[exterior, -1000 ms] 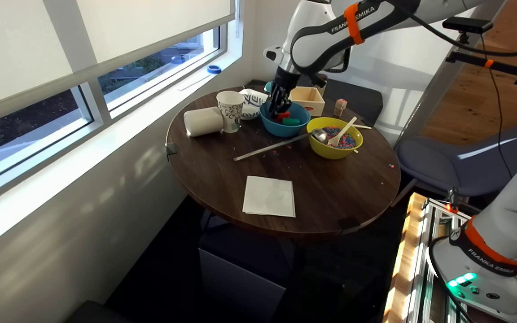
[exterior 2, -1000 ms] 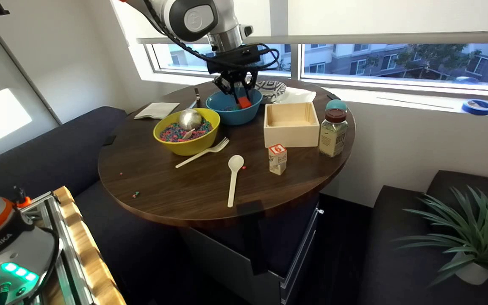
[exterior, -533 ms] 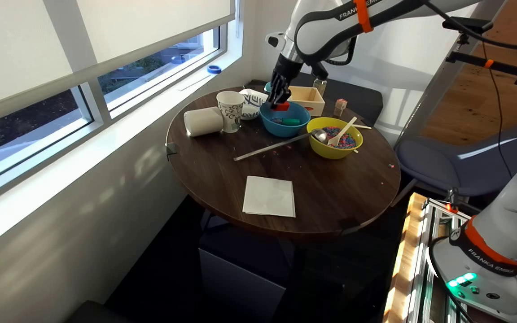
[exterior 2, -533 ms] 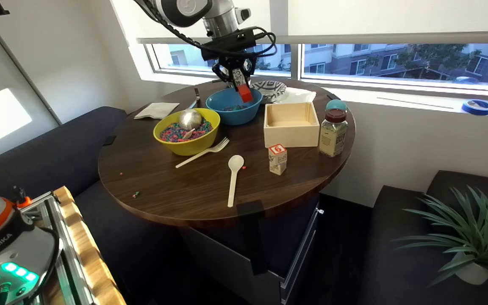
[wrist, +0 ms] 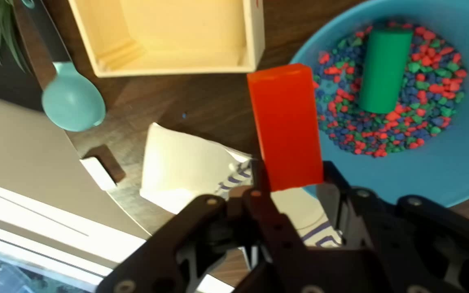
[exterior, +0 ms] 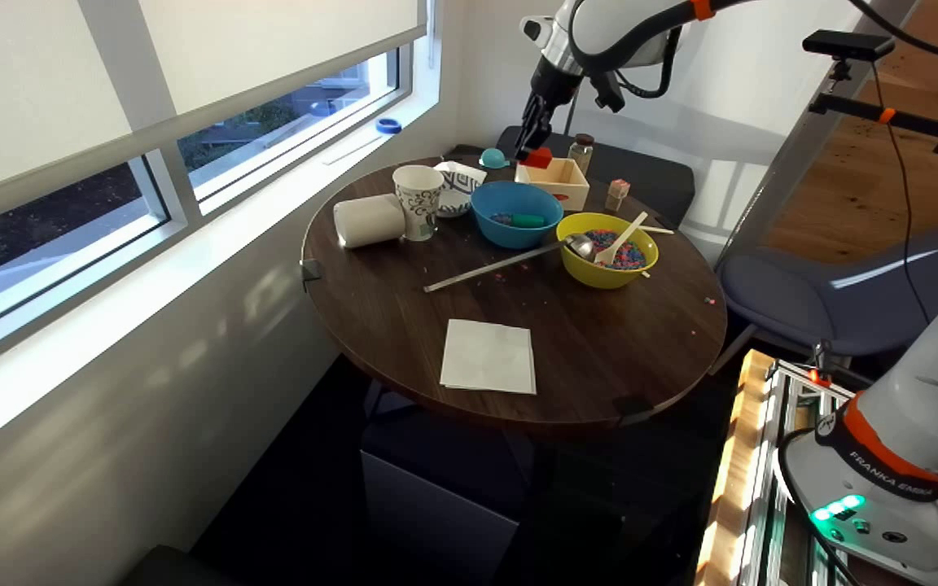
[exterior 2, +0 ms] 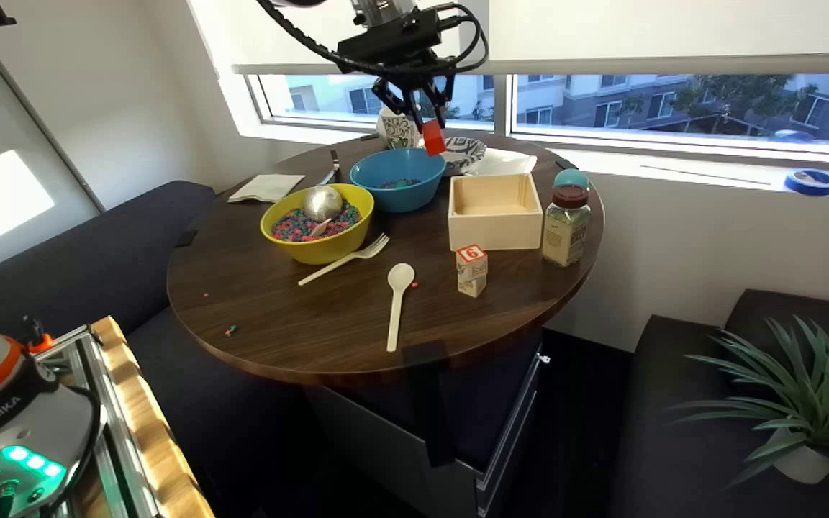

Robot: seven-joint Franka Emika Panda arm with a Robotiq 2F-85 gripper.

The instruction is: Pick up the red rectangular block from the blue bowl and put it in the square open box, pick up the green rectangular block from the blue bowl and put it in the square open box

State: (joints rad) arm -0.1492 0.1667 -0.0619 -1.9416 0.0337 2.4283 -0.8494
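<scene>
I have the gripper (wrist: 294,173) clamped on the one red block (wrist: 285,126), which hangs in the air above the table (exterior: 599,358); the wrist view shows it across the rim of the blue bowl (wrist: 421,179), its far end by a corner of the square open box (exterior 2: 495,232), though what lies directly below it I cannot tell. I count two bowls: the blue one, where one green block (wrist: 386,71) lies on a bed of small red, green and blue granules (wrist: 434,91), and a yellow bowl (exterior 2: 314,252) just beside it, with more granules, one metal ladle (exterior 2: 322,203) and one pale utensil (exterior: 624,238). There is one box, with one brown-lidded jar (exterior 2: 567,226) just beside it and two lettered cubes (exterior 2: 472,260) stacked nearby. I make out one pale fork (exterior 2: 346,259), one pale spoon (exterior 2: 396,309), one teal-headed spoon (wrist: 73,101), one upright paper cup (exterior: 418,207) beside a white cylinder (exterior: 370,220) on its side, and one flat napkin (exterior: 488,358); the patterned plates (exterior 2: 465,153) overlap too much for me to count. The tabletop is round, dark wood, with a few loose granules on it. Around it I see a grey chair (exterior: 770,285), a dark bench (exterior 2: 673,432), a potted plant (exterior 2: 803,403), and a window (exterior 2: 609,111) under a partly lowered blind (exterior 2: 673,32), with one roll of blue tape (exterior 2: 810,188) on the sill (exterior: 233,232).
</scene>
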